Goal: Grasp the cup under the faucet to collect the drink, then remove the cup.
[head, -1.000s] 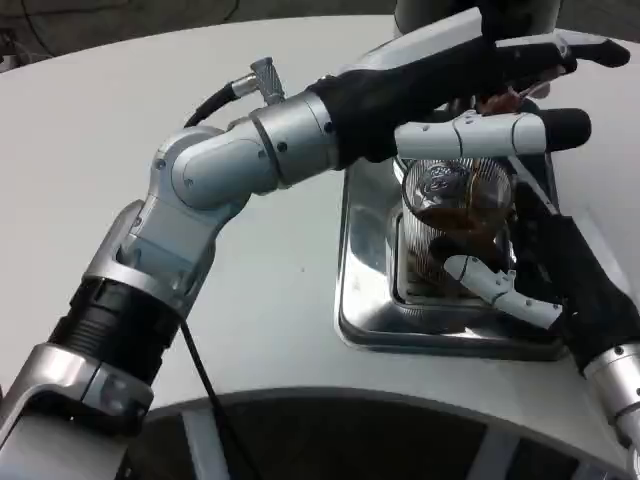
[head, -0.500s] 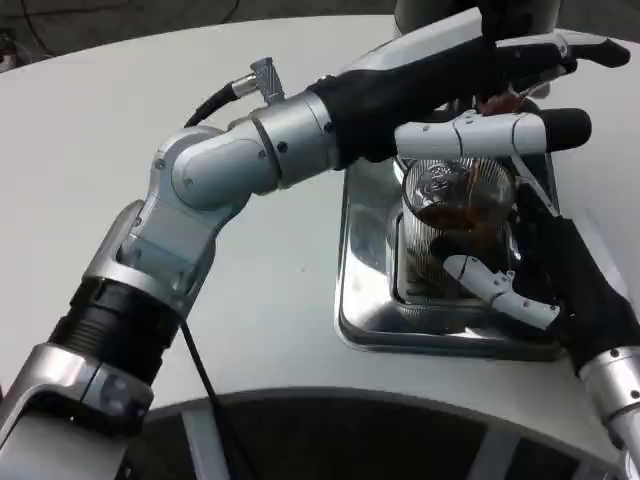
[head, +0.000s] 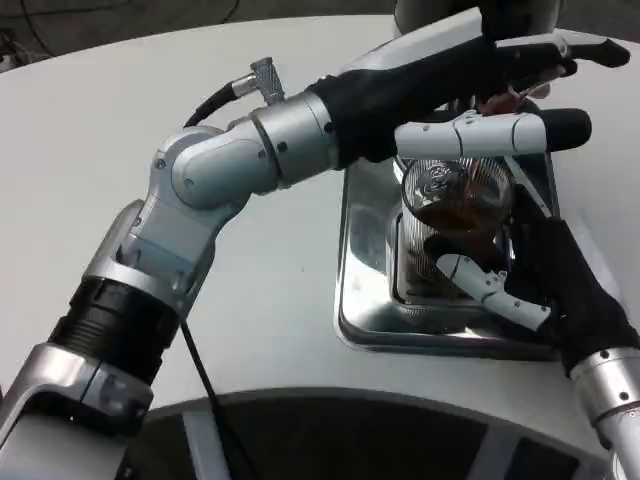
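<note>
A clear ribbed cup [head: 455, 215] with brown drink in it stands on the steel drip tray [head: 362, 300] at the right. My right hand [head: 545, 275] comes in from the lower right and wraps the cup's right side, one white finger [head: 490, 285] curling across its front. My left arm crosses the table from the left. Its hand [head: 480, 80] is above the cup at the faucet, and a small reddish faucet lever [head: 497, 100] shows between the long upper fingers and the thumb [head: 500, 130]. The spout itself is hidden behind this hand.
The dispenser's body [head: 440, 12] rises at the top edge behind the tray. The white round table [head: 120, 120] spreads to the left. Its front edge [head: 300, 400] curves just below the tray. My left forearm [head: 250, 155] spans the table's middle.
My right hand has edged slightly left, closing in around the cup. The cup and my left hand have stayed in place.
</note>
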Controlling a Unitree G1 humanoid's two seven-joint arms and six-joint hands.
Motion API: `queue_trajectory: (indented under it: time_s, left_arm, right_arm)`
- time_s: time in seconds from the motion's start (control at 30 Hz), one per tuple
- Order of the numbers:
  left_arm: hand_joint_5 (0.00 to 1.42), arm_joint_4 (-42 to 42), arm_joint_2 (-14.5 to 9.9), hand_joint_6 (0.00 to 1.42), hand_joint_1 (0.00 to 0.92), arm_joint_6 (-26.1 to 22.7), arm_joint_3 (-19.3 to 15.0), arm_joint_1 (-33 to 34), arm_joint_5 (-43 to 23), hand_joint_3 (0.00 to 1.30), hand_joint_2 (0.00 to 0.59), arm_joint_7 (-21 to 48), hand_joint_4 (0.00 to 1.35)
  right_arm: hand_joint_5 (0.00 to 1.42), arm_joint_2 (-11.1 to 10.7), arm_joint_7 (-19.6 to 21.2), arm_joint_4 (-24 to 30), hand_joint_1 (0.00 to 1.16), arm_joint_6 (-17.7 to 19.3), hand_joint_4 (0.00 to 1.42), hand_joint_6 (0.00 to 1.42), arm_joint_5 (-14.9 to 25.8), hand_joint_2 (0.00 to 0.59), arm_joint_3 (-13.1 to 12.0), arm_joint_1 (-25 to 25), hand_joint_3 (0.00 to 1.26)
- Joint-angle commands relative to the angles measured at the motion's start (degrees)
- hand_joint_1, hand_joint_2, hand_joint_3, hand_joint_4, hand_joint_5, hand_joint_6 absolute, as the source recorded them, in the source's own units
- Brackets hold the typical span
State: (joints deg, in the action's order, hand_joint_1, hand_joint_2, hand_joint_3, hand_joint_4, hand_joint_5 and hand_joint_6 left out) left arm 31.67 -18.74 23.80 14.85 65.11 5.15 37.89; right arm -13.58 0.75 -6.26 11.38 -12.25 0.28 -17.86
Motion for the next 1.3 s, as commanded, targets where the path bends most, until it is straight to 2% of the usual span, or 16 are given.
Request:
queue_trajectory:
  time_s: [0.03,0.37,0.8,1.3]
  left_arm:
    - [0.08,1.39,-0.38,0.11,0.0,-2.27,1.77,-2.52,2.84,0.15,0.123,1.53,0.05]
    - [0.11,0.61,-0.27,0.13,0.0,-2.1,0.49,-3.25,2.08,0.14,0.114,-0.16,0.05]
    - [0.16,-2.41,-0.16,0.16,0.0,-1.95,-1.56,-5.36,0.26,0.14,0.109,-1.47,0.08]
    - [0.21,-6.27,2.5,0.2,0.0,0.9,-7.8,-6.71,-4.06,0.1,0.098,-5.74,0.09]
  right_arm:
    - [0.22,1.63,1.8,0.0,0.6,-0.61,0.11,0.0,-1.04,0.246,0.6,-0.17,0.07]
    - [0.25,3.14,3.51,-0.04,0.6,-1.64,0.16,0.03,-2.9,0.246,1.54,-0.73,0.1]
    - [0.32,5.01,6.1,-0.44,0.63,-0.16,0.25,0.1,-4.09,0.243,1.87,-0.18,0.2]
    - [0.39,5.83,9.06,-0.6,0.63,1.43,0.32,0.16,-4.46,0.243,2.26,0.72,0.29]
